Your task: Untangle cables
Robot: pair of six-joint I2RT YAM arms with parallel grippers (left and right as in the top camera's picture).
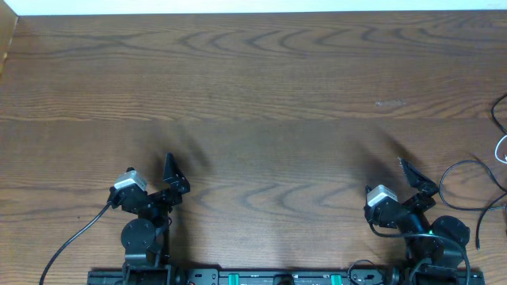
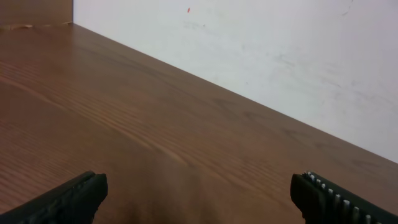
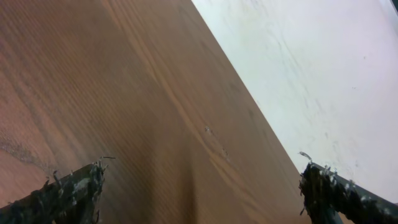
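In the overhead view the cables show at the table's far right edge: a thin black cord (image 1: 469,165) loops across the wood beside the right arm, and a short white piece (image 1: 502,149) runs out of frame. No plug ends can be made out. My left gripper (image 1: 173,176) is raised at the near left, far from the cords. My right gripper (image 1: 417,179) is at the near right, a short way left of the black loop. In the wrist views both the left gripper (image 2: 199,199) and the right gripper (image 3: 202,193) stand open over bare wood, with no cable in sight.
The brown wooden table (image 1: 253,95) ends at a white wall (image 2: 280,56) along its far side. A thicker black lead (image 1: 75,237) trails from the left gripper's camera. The right gripper's fingertips (image 3: 74,190) look frayed and scuffed.
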